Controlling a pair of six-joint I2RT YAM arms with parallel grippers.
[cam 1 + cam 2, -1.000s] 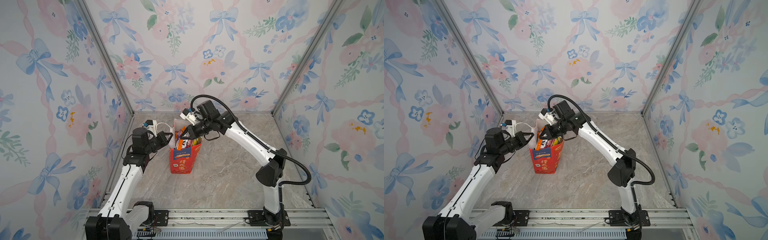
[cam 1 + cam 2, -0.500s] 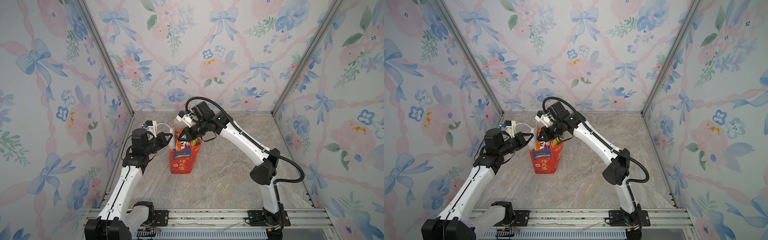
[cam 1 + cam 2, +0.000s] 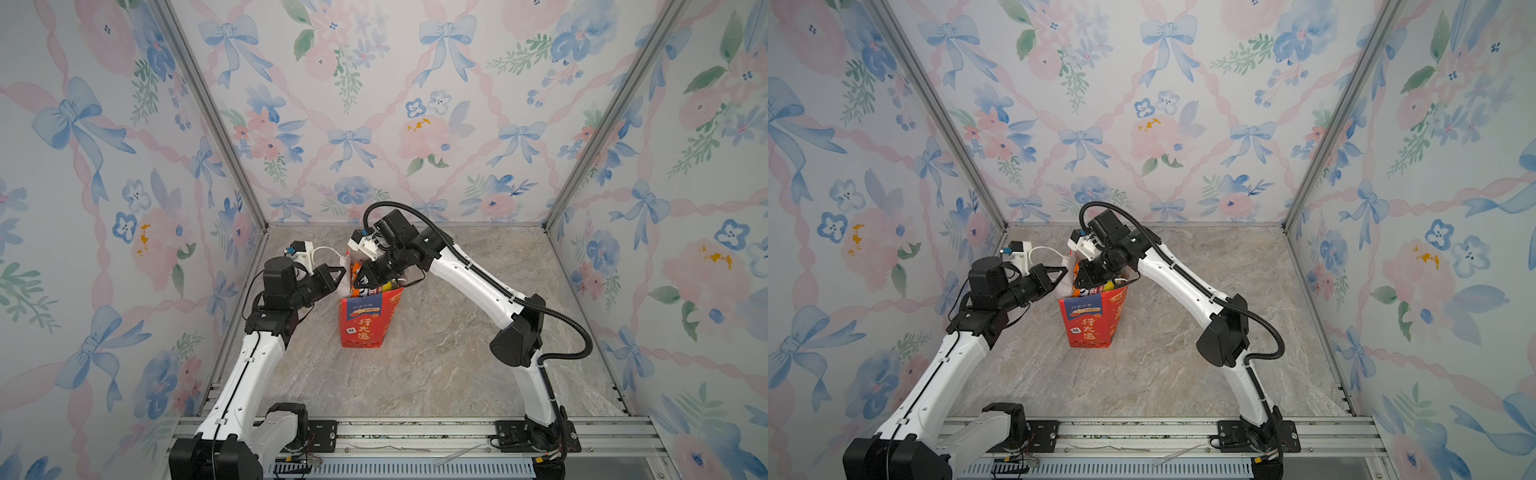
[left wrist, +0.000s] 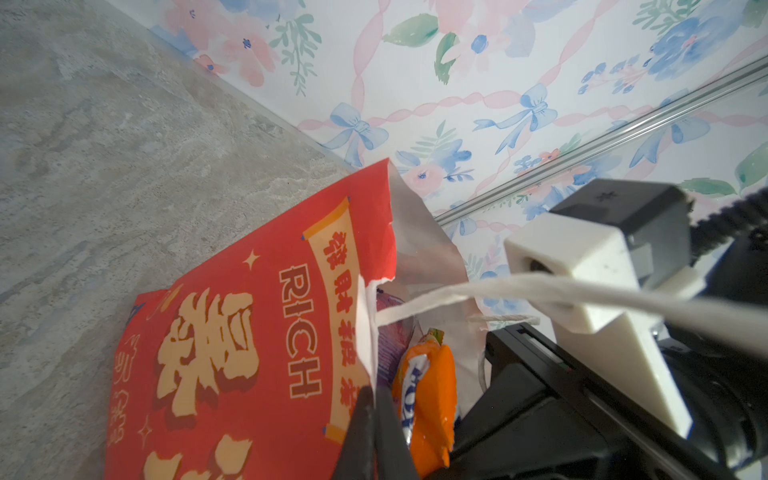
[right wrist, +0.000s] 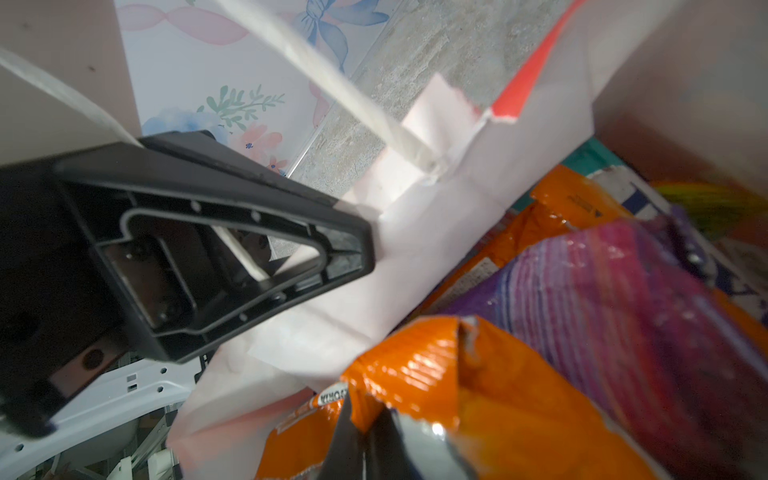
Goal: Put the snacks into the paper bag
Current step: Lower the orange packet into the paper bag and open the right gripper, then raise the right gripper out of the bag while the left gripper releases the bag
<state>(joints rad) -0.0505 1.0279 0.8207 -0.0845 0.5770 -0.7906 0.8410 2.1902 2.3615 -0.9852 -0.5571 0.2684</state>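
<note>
The red paper bag (image 3: 365, 322) (image 3: 1090, 322) stands upright in the middle of the floor, its mouth full of snacks. My left gripper (image 3: 340, 272) (image 3: 1063, 272) (image 4: 372, 395) is shut on the bag's left rim, next to a tear, and holds that wall outward. My right gripper (image 3: 358, 283) (image 3: 1079, 283) (image 5: 365, 419) is shut on an orange snack packet (image 4: 432, 395) (image 5: 457, 374) in the bag's mouth. A purple packet (image 5: 623, 291) and further orange and teal ones lie below it inside the bag (image 5: 415, 232).
A white string handle (image 4: 540, 291) (image 3: 326, 251) loops from the bag's rim over my left wrist. Flowered walls close in the marble floor (image 3: 436, 365) on three sides. A metal rail (image 3: 415, 430) runs along the front.
My right gripper has moved left and down with the orange packet, lower into the bag's mouth. The left gripper has kept its hold on the rim.
</note>
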